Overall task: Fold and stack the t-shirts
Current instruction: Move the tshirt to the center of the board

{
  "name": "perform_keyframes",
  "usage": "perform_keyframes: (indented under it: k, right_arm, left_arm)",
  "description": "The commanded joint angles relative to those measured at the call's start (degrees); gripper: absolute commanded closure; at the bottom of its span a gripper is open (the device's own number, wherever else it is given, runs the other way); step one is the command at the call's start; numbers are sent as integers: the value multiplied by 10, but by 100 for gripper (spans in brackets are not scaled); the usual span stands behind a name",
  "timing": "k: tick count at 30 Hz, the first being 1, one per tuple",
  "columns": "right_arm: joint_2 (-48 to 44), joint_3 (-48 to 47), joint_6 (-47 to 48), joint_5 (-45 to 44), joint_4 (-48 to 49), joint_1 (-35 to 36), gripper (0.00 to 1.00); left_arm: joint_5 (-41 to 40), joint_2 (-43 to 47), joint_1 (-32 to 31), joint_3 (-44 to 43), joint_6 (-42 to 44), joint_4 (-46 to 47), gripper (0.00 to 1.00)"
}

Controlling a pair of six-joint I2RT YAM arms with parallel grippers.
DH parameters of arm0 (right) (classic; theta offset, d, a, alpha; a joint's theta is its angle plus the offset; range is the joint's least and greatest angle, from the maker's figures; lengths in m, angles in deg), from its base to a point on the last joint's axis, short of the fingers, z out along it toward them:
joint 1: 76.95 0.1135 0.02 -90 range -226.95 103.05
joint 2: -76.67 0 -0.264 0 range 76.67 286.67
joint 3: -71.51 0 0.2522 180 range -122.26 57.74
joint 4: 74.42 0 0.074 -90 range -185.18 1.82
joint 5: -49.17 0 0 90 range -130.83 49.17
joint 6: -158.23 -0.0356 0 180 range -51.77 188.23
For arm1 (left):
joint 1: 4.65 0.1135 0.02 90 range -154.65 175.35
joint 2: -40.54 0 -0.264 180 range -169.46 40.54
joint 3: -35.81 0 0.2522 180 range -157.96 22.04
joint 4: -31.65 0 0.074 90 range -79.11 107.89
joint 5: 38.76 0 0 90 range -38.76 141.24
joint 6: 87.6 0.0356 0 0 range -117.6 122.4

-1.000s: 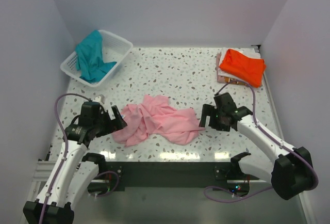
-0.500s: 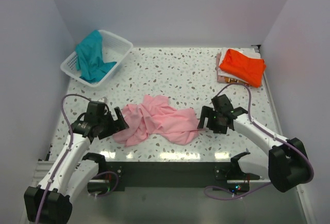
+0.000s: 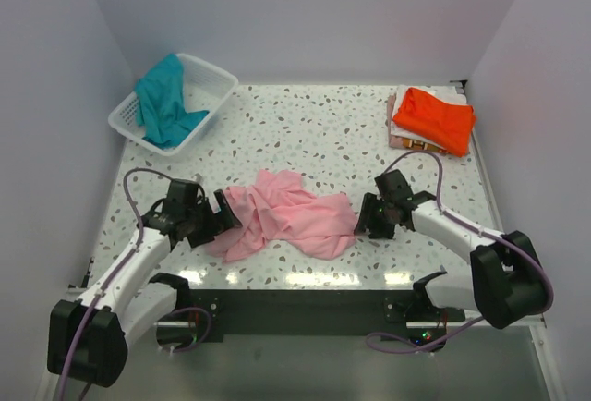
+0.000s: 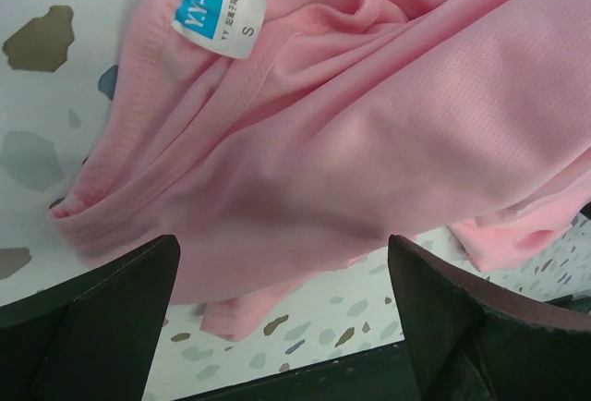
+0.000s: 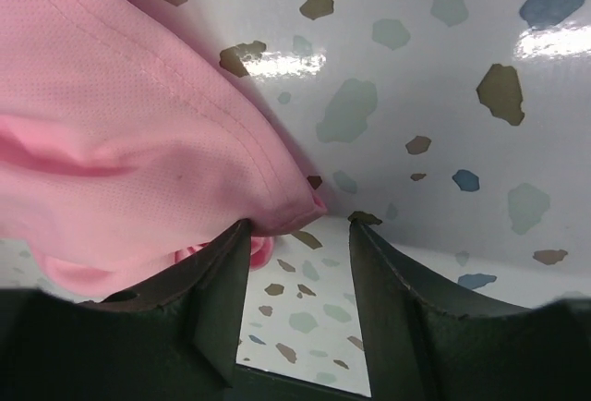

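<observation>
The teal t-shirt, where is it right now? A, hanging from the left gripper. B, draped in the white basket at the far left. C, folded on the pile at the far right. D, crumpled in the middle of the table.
B: the teal t-shirt lies draped in the white basket at the far left; the pink t-shirt is the one crumpled mid-table.

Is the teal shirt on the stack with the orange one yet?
No, the teal shirt lies in the white basket at the far left; the orange shirt sits far right.
</observation>
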State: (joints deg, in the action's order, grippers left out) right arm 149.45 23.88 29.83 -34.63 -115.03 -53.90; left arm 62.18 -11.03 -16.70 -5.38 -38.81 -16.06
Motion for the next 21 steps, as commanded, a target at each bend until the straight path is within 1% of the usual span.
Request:
perform_keyframes:
  k: [1, 2, 3, 6, 7, 9, 10, 12, 13, 15, 17, 18, 20, 21]
  right_arm:
    - [18, 5, -2, 21, 24, 2, 50]
    - [23, 4, 2, 22, 26, 2, 52]
    - [29, 4, 5, 25, 28, 2, 57]
    - [39, 0, 14, 32, 29, 3, 64]
    - [45, -1, 17, 33, 27, 2, 69]
    - [50, -12, 24, 32, 22, 3, 76]
    - [52, -23, 29, 29, 19, 2, 86]
    - [54, -38, 32, 15, -1, 2, 96]
    - [55, -56, 39, 8, -9, 3, 99]
    - [54, -76, 43, -12, -35, 2, 100]
    - [51, -110, 52, -28, -62, 2, 100]
    - [51, -123, 54, -43, -71, 2, 100]
    - [46, -167, 61, -60, -97, 2, 100]
    - [44, -181, 64, -60, -106, 1, 100]
  left_arm:
    - [27, -36, -7, 5, -5, 81, 0]
    - [29, -45, -8, 5, -3, 87, 0]
    - [30, -53, -9, 7, 0, 94, 0]
    - [36, -84, -14, 10, 2, 128, 0]
    - [40, -100, -15, 9, 3, 142, 0]
    - [43, -121, -18, 4, 8, 152, 0]
    - [43, -141, -21, -4, 10, 163, 0]
    - [44, -177, -24, -20, 15, 173, 0]
    - [45, -192, -24, -28, 16, 186, 0]
    - [45, -223, -31, -47, 21, 202, 0]
    - [47, -283, -40, -86, 25, 223, 0]
    - [47, -329, -46, -126, 33, 226, 0]
    - [43, -378, -63, -180, 46, 221, 0]
    - [37, -401, -70, -246, 61, 212, 0]
